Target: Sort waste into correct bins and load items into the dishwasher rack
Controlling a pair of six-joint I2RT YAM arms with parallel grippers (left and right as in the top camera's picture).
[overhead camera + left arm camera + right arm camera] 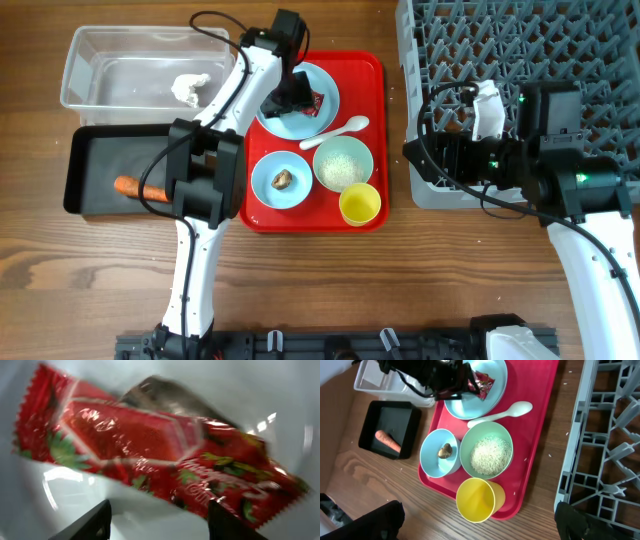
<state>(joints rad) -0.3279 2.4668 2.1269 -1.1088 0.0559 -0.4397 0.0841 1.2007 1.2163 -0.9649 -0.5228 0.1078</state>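
The place looked like a robotics lab staged as a dish-clearing station. Two white arms, left [195, 260] and right [590, 270], stood on a wooden worktop [90, 290] with cables exposed, above a black rail [330, 345] at the bottom edge. A grey rack [600, 40] filled the upper right. A red tray [372, 75] with a bowl [317, 165] and cup [360, 204] sat at centre. A clear tub [100, 60] and black tray [90, 170] lay at the upper left.

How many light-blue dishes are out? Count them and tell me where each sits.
2. The large light-blue plate lies at the far end of the red tray; the smaller light-blue dish sits at its near left, beside the pale-green bowl. None appears hidden.
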